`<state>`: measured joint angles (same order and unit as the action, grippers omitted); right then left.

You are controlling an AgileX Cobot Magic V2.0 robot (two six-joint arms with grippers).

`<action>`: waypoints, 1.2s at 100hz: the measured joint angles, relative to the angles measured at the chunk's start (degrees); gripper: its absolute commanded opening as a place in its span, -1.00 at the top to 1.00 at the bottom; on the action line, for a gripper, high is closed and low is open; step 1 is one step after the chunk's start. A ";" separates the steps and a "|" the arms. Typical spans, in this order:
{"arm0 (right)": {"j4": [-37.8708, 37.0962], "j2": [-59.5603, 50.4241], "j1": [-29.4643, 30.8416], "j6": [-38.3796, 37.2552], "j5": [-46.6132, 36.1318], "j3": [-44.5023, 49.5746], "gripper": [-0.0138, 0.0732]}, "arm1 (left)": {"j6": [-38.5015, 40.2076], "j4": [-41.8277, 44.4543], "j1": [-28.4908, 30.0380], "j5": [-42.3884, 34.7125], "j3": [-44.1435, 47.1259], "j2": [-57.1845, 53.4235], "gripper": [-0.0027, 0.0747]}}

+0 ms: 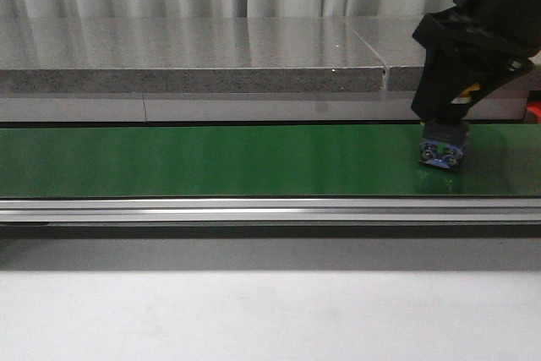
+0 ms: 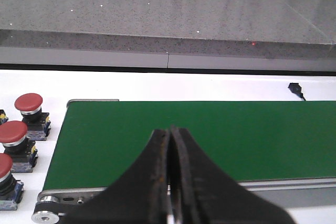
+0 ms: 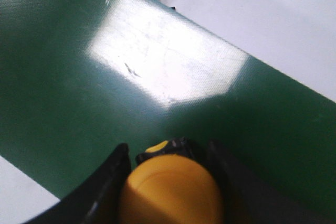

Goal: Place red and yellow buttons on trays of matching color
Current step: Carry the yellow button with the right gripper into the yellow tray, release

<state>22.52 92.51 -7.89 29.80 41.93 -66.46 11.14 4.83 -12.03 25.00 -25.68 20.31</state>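
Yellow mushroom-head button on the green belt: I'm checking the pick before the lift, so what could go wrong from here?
1. The right gripper closes on the domed yellow mushroom-head button; the rounded cap might slip out on lifting.
2. Its blue base sits on the green conveyor belt; it may tip if it drags.
3. No trays appear in any view, so the drop spot cannot be confirmed.

- Yellow button (image 3: 170,190) cut off by the lower picture edge, flanks hidden by the right gripper (image 3: 169,182) fingers.
- Lowest red button (image 2: 4,179) cropped at the picture edge.
- Trays nowhere within frame.
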 measured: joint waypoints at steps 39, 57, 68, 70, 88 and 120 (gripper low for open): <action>-14.93 -14.32 16.29 -17.02 4.40 0.00 0.36 | 0.00 0.00 0.00 0.00 0.00 0.00 0.98; -16.62 -15.15 30.56 -20.46 4.76 0.11 0.36 | 0.00 0.00 0.00 0.00 0.00 0.00 0.98; -16.62 -14.56 38.14 -23.15 3.82 1.19 0.36 | 0.00 0.00 0.00 0.00 0.00 0.00 0.98; -16.47 -14.30 39.45 -23.60 3.27 1.52 0.36 | 0.00 0.00 0.00 0.00 0.00 0.00 0.98; -14.40 -11.24 45.11 -24.82 -2.57 5.48 0.36 | 0.00 0.00 0.00 0.00 0.00 0.00 0.98; -13.24 -3.54 43.28 -24.83 -8.81 10.36 0.36 | 0.00 0.00 0.00 0.00 0.00 0.00 0.98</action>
<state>9.29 88.97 35.39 4.97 33.11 -56.10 11.14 4.83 -12.03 25.00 -25.68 20.31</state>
